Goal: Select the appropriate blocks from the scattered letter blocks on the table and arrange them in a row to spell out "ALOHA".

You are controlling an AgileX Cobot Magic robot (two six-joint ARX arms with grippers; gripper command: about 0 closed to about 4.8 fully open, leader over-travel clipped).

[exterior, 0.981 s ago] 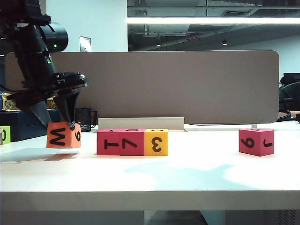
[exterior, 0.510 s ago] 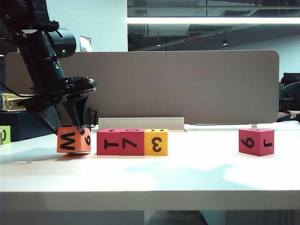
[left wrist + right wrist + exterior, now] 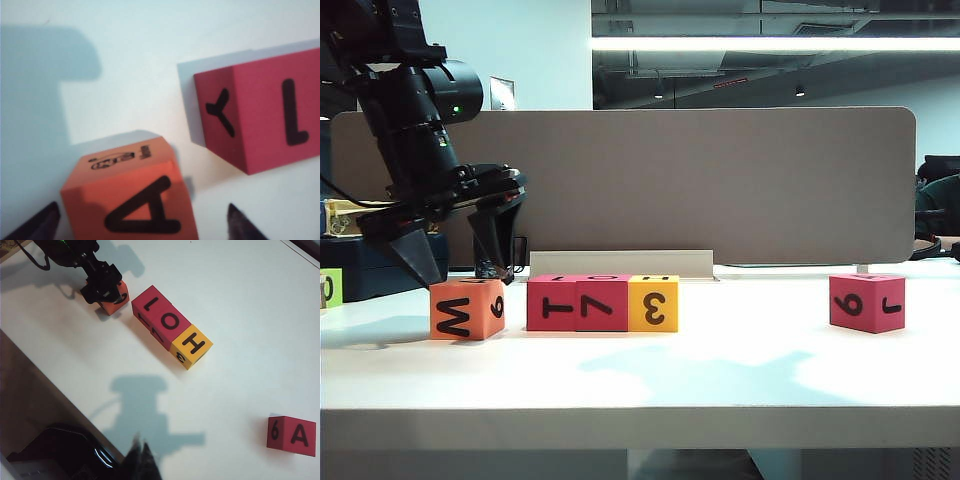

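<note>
The left gripper (image 3: pixel 450 262) hangs just above the orange block (image 3: pixel 467 309) at the left end of the table (image 3: pixel 720 370), its two dark fingers spread wide to either side of the cube and clear of its faces; in the left wrist view the fingertips (image 3: pixel 240 225) flank the orange block (image 3: pixel 132 200), whose top shows a black A, without pinching it. The cube rests on the tabletop, slightly skewed, with a small gap between it and the crimson L block (image 3: pixel 552 303). That block sits flush against the second crimson block (image 3: pixel 603 303), and the yellow block (image 3: pixel 653 303) closes the run; from the right wrist view their tops read L, O, H. The last crimson block (image 3: pixel 866 301) stands alone well off to the right, its top carrying an A (image 3: pixel 292 435). The right gripper (image 3: pixel 142 460) waits high over the near edge of the table, well away from every cube, its fingers pressed together and holding nothing. The step in hand looks like the release of the first A at the head of the row. The word is judged to be four letters along, though the orange cube is neither square nor snug to the L. The next move probably calls for the left arm to lift clear without nudging the cube, and for the right gripper to open, fetch the lone A block and set it against the yellow one.
</note>
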